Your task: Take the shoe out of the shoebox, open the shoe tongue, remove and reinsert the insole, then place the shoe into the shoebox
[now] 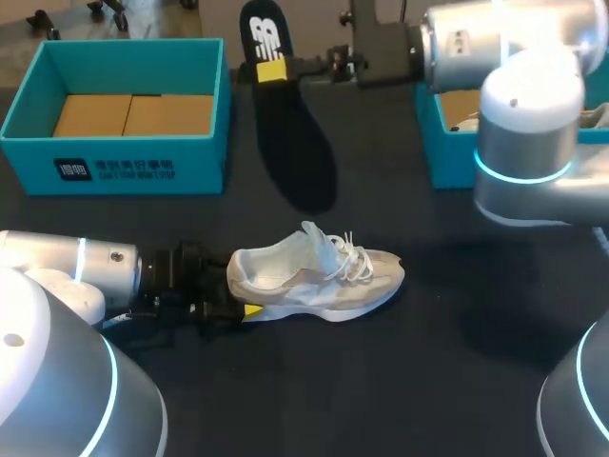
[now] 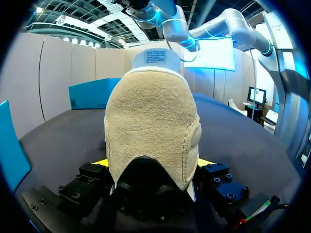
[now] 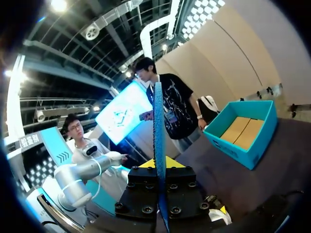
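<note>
Left fingers (image 1: 252, 310) clamped on shoe (image 1: 324, 276) heel; shoe lay on worktop (image 1: 428, 381), near middle, toe right. Right fingers (image 1: 271, 69) clamped on insole (image 1: 300, 152), held aloft right of shoebox (image 1: 124, 171).

Risk: thin edge grip might slip; insole could buckle against tongue (image 1: 319, 240) at reinsertion.

Shoe interior partly hidden; other left fingertip unseen behind heel.

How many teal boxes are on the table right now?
2. One open shoebox sits far left at the back; a second box sits far right, partly hidden behind the right arm.
</note>
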Action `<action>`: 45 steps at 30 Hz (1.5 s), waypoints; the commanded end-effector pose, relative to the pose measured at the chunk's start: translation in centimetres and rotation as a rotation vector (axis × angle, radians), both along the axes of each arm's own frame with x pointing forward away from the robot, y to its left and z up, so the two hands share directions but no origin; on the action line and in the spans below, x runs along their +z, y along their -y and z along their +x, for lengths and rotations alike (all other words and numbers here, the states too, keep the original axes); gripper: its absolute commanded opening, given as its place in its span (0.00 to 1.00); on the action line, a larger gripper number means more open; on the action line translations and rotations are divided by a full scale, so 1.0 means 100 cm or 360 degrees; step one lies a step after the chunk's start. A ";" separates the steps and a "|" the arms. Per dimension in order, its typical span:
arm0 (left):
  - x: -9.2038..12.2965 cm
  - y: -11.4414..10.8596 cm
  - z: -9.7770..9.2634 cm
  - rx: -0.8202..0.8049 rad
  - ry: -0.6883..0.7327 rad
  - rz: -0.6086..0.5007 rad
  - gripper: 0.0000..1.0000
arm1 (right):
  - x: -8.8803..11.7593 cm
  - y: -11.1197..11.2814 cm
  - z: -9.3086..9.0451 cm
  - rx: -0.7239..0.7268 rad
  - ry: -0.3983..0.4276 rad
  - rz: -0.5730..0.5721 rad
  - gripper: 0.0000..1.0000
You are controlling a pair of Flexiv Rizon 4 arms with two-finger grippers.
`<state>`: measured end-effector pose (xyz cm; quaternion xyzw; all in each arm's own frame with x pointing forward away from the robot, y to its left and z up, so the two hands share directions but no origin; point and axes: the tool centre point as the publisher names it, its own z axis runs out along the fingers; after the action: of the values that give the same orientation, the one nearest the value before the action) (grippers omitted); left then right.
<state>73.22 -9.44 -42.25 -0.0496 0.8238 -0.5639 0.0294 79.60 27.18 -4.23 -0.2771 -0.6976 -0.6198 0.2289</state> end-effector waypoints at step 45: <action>-0.003 0.000 -0.001 -0.0002 -0.0001 0.0007 0.00 | 0.081 0.074 -0.079 -0.0068 -0.0011 -0.0006 0.00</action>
<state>73.23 -9.44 -42.25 -0.0497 0.8238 -0.5639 0.0294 73.08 20.08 4.00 -0.3015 -0.6970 -0.6072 0.2336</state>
